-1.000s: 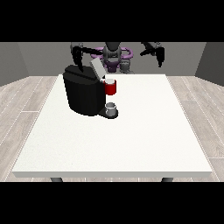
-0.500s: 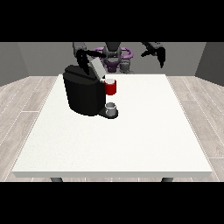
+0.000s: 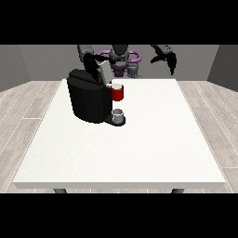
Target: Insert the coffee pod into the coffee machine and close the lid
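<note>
Bench (image 3: 139, 153), white & large, seen from across it w/ the robot (image 3: 122, 58) small at the far edge. Coffee machine (image 3: 89, 97), black & blocky, stands on the bench near the far left corner, a little in from both edges. Its lid (image 3: 98, 69) is tilted up at the top right, light-coloured on the inner face. Red part (image 3: 118, 93) juts from the machine's upper front, toward the bench's middle; can't tell if this is the pod or the pod holder. Just below it a small grey cup (image 3: 118, 114) sits on the machine's base plate.

Hand at the view's left (image 3: 93, 60) is over the machine's top, right by the raised lid; it looks to be touching the lid, but whether its fingers are released or clenched can't be told, since black hand & black machine run together.

Hand at the view's right (image 3: 168, 59) hangs in the air above the far edge, well apart from the machine, fingers drooping down, relaxed, holding nothing.

Floor (image 3: 23, 102) around the bench is pale wood planks; grey walls behind.
</note>
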Robot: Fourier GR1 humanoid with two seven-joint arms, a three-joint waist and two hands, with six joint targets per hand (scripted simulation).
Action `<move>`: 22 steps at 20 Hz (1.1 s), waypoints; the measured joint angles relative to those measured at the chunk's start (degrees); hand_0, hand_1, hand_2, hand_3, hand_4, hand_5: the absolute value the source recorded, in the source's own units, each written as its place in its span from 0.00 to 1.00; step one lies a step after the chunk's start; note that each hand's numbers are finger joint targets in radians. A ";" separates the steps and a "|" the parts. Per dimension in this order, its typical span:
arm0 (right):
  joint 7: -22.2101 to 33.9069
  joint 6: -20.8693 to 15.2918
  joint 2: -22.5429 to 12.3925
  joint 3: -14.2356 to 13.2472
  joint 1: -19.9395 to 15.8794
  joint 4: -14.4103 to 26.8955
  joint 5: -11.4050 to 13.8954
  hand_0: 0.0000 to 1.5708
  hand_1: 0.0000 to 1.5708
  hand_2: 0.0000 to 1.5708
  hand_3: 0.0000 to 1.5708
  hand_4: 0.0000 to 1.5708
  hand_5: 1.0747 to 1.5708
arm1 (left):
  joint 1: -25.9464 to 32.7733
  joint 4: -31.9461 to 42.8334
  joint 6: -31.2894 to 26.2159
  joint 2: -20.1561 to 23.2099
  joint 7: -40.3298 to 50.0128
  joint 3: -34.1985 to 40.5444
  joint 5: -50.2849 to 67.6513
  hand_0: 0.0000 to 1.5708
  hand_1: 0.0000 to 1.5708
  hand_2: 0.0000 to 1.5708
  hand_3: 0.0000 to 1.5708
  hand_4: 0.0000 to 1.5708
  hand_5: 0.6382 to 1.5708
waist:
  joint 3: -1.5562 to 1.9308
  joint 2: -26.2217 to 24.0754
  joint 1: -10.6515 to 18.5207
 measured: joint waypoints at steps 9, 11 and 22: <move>4.37 -2.31 -0.94 0.88 -5.34 0.79 2.69 0.00 0.00 0.00 0.00 0.00 1.00 | -2.02 0.61 -0.23 0.32 0.01 -0.86 -0.14 0.00 0.00 0.00 0.00 0.21 1.00 | 0.50 2.12 1.59; 5.14 -2.94 -1.21 1.05 -6.17 0.52 3.38 0.00 0.00 0.00 0.00 0.00 1.00 | -3.02 0.65 -0.19 0.37 0.01 -0.95 -0.13 0.00 0.00 0.00 0.00 0.23 1.00 | 0.56 2.74 2.01; 14.22 -5.20 -5.87 2.09 -9.94 -1.88 9.25 0.00 0.00 0.00 0.00 0.10 1.00 | -5.90 1.20 -0.99 -0.53 -0.98 -2.97 -0.45 0.00 0.00 0.00 0.00 0.27 1.00 | 1.36 5.59 6.76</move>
